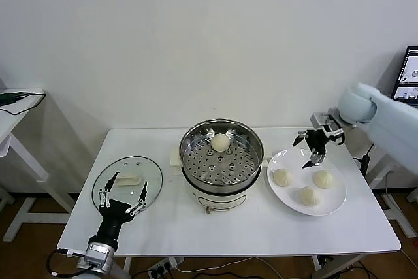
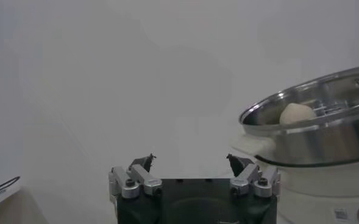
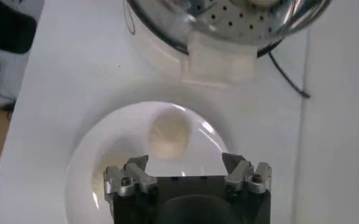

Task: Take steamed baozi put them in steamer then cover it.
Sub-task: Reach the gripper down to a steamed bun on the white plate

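The steamer [image 1: 221, 155] stands mid-table on its white pot base, with one baozi [image 1: 220, 142] inside at the back; it also shows in the left wrist view [image 2: 296, 114]. Three baozi lie on the white plate [image 1: 287, 199]: one at the left [image 1: 281, 176], one at the right [image 1: 322, 178], one at the front [image 1: 309, 195]. My right gripper [image 1: 310, 149] is open and empty, hovering above the plate's back edge; in its wrist view [image 3: 184, 162] a baozi [image 3: 169, 135] lies below it. The cover [image 1: 127, 181] lies flat at the table's left. My left gripper [image 1: 122, 197] is open over the cover's near edge.
The white table [image 1: 196, 227] has bare surface in front of the steamer. A thin loop handle hangs at the pot base's front. A side table [image 1: 13, 112] stands at far left and a monitor [image 1: 408, 76] at far right.
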Action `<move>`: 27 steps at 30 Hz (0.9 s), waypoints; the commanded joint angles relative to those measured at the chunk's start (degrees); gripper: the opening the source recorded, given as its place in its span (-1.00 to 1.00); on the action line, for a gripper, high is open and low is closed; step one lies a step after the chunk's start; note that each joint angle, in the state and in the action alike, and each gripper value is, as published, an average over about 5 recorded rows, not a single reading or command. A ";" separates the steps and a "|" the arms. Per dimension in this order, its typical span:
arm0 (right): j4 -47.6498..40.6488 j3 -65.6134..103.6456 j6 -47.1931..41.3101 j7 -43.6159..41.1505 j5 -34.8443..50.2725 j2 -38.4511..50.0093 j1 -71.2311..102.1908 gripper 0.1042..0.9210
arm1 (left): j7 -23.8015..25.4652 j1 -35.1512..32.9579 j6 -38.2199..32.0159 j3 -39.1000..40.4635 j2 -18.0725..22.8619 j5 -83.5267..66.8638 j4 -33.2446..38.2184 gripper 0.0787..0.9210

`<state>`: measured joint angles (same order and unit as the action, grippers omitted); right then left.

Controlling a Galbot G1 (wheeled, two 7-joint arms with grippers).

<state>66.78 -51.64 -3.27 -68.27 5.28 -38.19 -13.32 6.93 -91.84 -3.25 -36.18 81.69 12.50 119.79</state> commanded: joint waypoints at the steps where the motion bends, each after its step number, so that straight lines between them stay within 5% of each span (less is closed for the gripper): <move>1: -7.77 11.08 -2.23 3.13 -4.16 -4.53 14.55 0.76 | 0.01 0.30 0.00 -0.06 0.03 -0.06 -0.80 0.77; 27: -12.44 16.10 -1.06 6.59 -9.18 -9.63 18.84 0.76 | -0.08 1.26 -0.37 -0.05 0.64 0.30 -2.68 0.77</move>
<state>55.49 -37.71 -4.40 -62.38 -2.21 -46.94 3.73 6.88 -90.63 -3.58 -36.26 82.34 12.75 117.21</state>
